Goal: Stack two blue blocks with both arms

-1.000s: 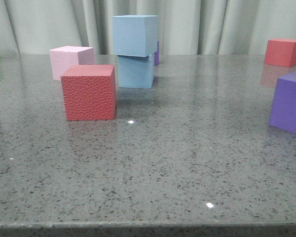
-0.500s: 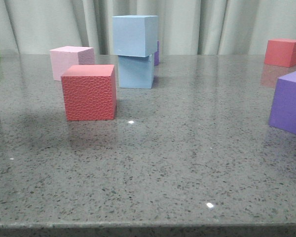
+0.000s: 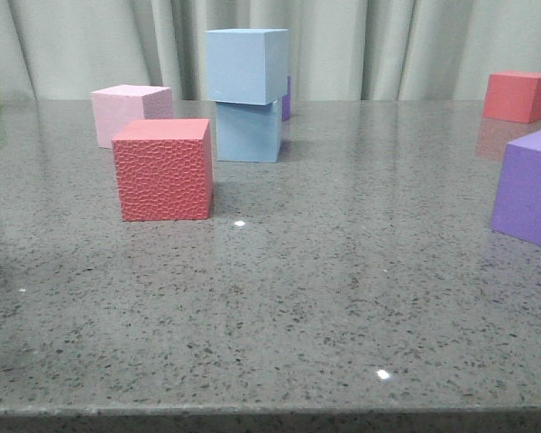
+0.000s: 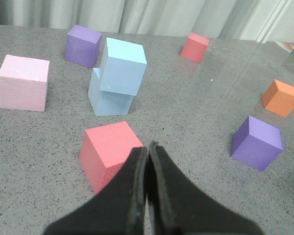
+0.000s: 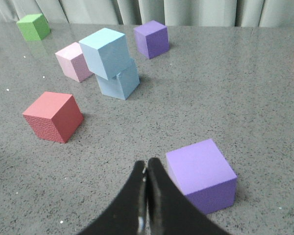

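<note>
Blue blocks [image 3: 247, 92] stacked askew, upper overhanging; both hands [image 4: 147, 149] [image 5: 146, 166] pressed together, apart.

Your left gripper [image 4: 147, 147] has its jaws pressed together, holding nothing. Your right gripper [image 5: 146, 164] is the same.

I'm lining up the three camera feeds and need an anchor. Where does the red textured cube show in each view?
Front view: red textured cube, left of centre, in front of the pink cube.
Left wrist view: low in the picture, just beyond the shut left gripper.
Right wrist view: at the left.
Shared landmark: the stacked blue blocks, behind it in all three.
</note>
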